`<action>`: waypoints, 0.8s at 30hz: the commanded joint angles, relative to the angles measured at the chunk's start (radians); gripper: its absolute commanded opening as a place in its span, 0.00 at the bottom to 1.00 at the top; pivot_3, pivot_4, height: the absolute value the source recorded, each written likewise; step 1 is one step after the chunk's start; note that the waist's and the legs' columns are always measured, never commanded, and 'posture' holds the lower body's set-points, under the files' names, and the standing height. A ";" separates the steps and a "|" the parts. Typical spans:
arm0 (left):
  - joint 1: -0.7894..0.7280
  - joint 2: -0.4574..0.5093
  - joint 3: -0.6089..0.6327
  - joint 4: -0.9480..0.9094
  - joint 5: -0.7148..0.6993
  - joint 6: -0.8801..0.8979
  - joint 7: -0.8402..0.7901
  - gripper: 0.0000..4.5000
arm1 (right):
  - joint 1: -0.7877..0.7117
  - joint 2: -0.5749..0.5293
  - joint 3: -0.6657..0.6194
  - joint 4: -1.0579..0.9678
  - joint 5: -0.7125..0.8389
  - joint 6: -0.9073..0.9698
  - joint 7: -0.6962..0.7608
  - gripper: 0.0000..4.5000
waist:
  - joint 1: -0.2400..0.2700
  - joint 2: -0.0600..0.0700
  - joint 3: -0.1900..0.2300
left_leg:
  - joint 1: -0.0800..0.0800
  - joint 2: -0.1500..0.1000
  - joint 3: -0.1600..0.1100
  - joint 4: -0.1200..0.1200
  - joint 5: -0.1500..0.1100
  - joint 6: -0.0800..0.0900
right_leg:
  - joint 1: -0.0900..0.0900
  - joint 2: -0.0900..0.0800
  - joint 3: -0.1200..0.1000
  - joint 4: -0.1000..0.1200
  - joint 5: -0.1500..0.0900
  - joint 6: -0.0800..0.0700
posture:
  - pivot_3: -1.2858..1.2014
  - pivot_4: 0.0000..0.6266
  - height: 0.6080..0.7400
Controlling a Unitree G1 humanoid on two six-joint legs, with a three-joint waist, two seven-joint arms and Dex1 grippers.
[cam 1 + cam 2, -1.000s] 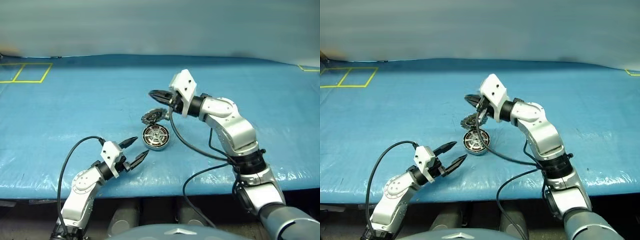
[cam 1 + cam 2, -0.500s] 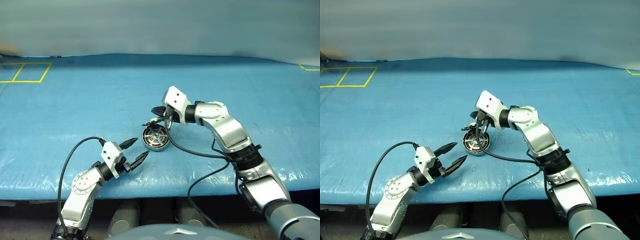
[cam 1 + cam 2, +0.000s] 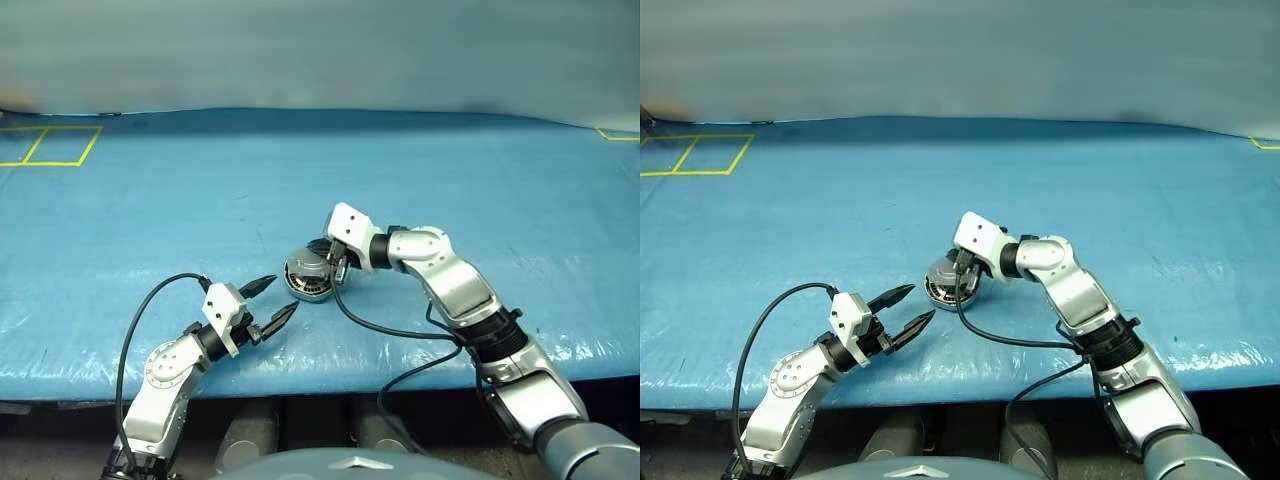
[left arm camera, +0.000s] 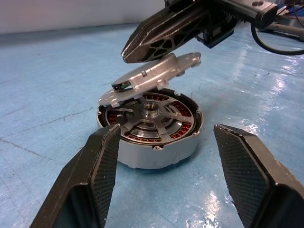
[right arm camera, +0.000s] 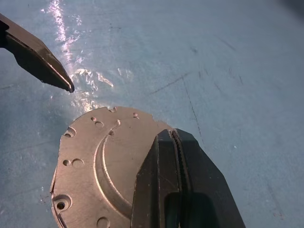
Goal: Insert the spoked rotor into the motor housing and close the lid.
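Left wrist view gives us the motor housing (image 4: 151,142) on the blue table cover (image 4: 47,95), with the spoked rotor (image 4: 149,118) seated inside its ring of copper windings. We see the lid (image 4: 152,76) tilted half-shut above the housing, and the right gripper (image 4: 142,45), fingers pressed together, bearing on its plain upper face. Our left gripper (image 3: 272,300) waits near the housing, spread wide and empty.

left arm: bent low, forearm reaching forward and toward the right
left gripper (image 3: 266,303): fingers spread wide, nothing between them
right arm: stretched forward, wrist angled down and leftward
right gripper (image 5: 172,142): fingers pressed together, tips resting on the lid (image 5: 92,168)
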 commanded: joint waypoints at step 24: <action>-0.013 0.008 0.006 -0.036 -0.013 -0.002 -0.009 0.74 | 0.257 0.098 -0.078 -0.162 0.047 -0.065 -0.176 0.48 | 0.002 0.000 0.000 | 0.001 0.001 0.000 0.003 0.000 0.000 | 0.002 0.000 0.000 0.000 -0.001 0.002 | 0.52 0.24 1.00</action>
